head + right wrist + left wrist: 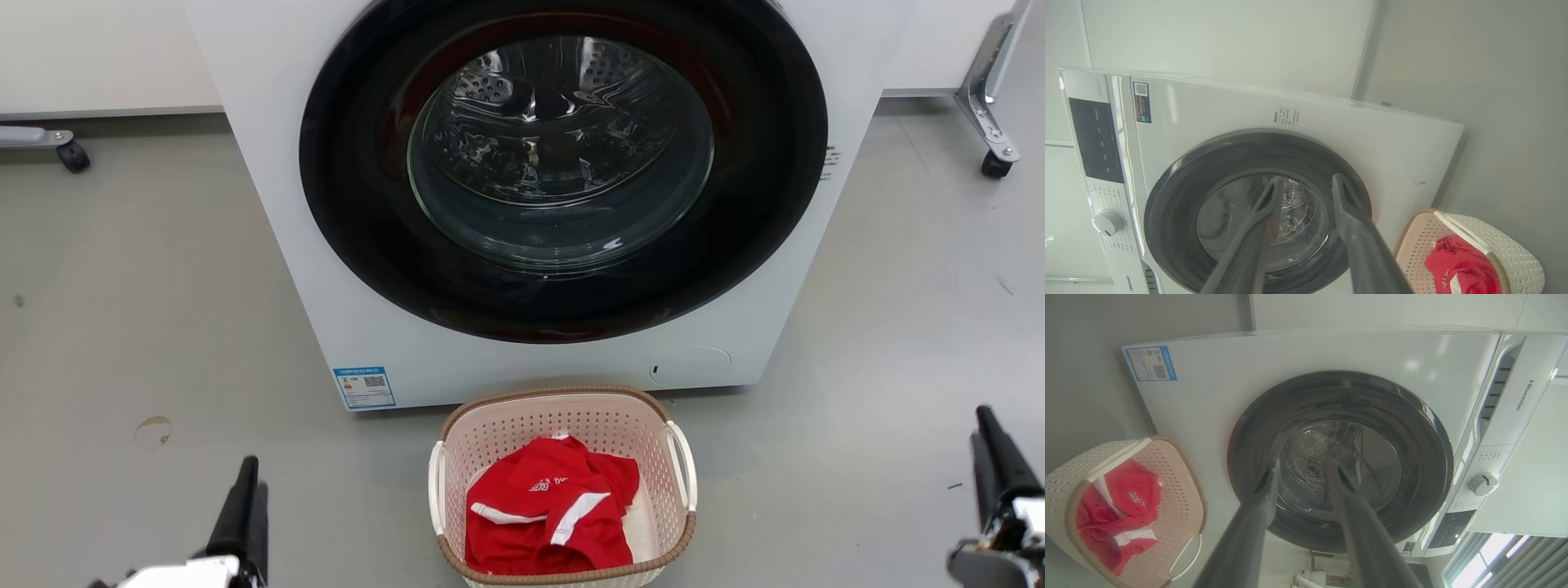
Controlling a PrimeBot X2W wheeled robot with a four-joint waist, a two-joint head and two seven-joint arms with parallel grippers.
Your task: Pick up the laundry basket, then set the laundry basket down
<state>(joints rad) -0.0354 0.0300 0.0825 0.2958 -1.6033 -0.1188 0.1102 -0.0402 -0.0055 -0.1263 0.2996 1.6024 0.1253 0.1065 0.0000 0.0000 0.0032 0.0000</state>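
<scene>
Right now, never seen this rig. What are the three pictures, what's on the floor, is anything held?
It is a wheeled robot with two arms, each ending in a tool with two long dark fingers.

The head view looks forward and down. The left tool shows at the lower left, the right tool at the lower right.

The other two pictures come from wrist cameras looking along each tool's own fingers, so the room appears turned sideways. The left tool and right tool both have their fingers apart with nothing between them.

On the grey floor stands a white washing machine, door shut. Just in front sits the laundry basket, holding a red garment. Neither tool touches the basket.
</scene>
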